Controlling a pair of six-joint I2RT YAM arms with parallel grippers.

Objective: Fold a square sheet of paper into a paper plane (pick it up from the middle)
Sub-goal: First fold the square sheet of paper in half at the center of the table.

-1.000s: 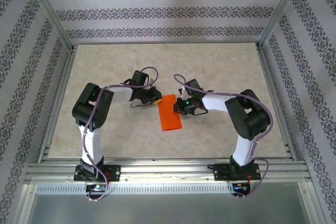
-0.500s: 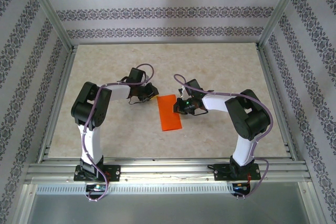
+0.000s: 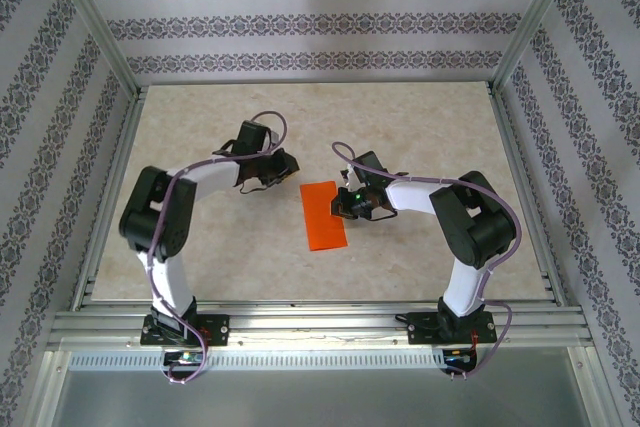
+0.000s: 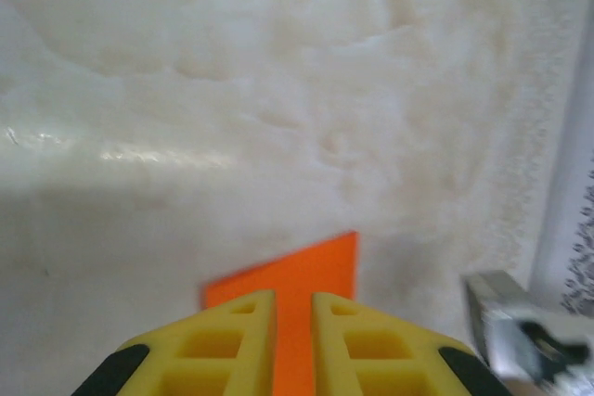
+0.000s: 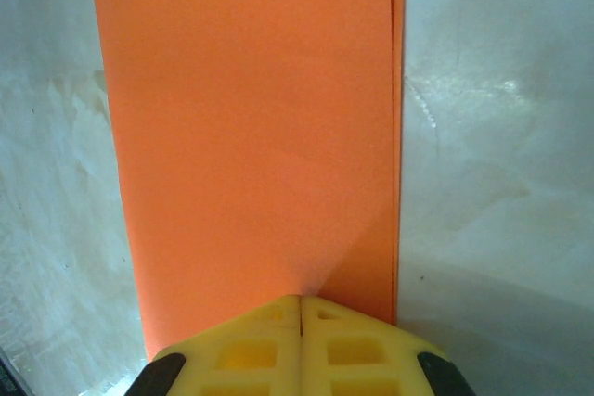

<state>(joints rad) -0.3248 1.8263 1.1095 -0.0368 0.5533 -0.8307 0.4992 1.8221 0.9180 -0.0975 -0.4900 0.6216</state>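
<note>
Wallpaper with grey floral bands closes the left side, and beside it an aluminium frame post slants down to the beige marbled table. The left arm rises from the near edge and bends toward the middle. Its violet cable loops over the wrist. The left gripper hangs just left of the sheet's far corner and apart from it, with bare table between them. In the left wrist view its yellow fingers stand a narrow slit apart with nothing clamped, and orange shows through the gap from beyond. The sheet of paper lies flat near the table's middle, folded into a tall rectangle. Its doubled layers show along the right edge in the right wrist view. The right gripper sits on that right edge and hides part of it from above. Its fingers are pressed tight together with their tips touching the paper. Whether they pinch a layer cannot be told. The right arm folds back toward the near right.
</note>
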